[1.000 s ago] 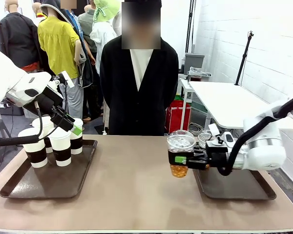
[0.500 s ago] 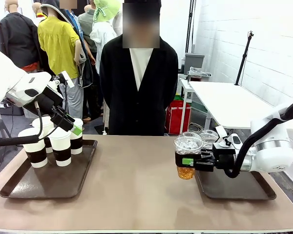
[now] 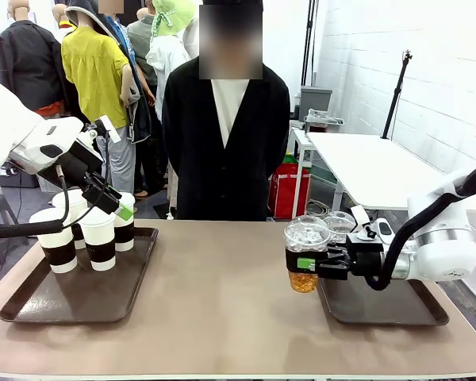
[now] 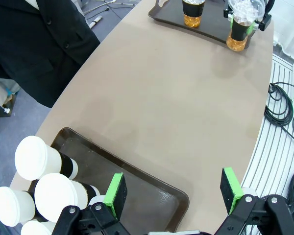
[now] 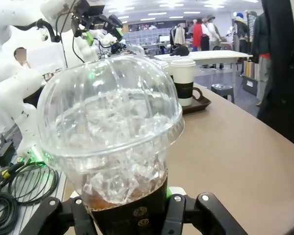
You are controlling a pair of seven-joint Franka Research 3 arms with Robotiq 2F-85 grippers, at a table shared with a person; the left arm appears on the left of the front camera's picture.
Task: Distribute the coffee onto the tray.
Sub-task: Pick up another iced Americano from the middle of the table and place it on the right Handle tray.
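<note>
Front view across table (image 3: 222,309), wrist views close, sharing it

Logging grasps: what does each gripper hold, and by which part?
Right gripper holds a dome-lidded cup by its dark band. Left gripper is open, holding nothing.

Left arm reached in from the left, its left gripper (image 3: 111,202) angled downward with fingers spread apart; right arm extended level from the right, its right gripper (image 3: 308,262) clamped sideways around a clear cup (image 3: 305,252), held above the table.
</note>
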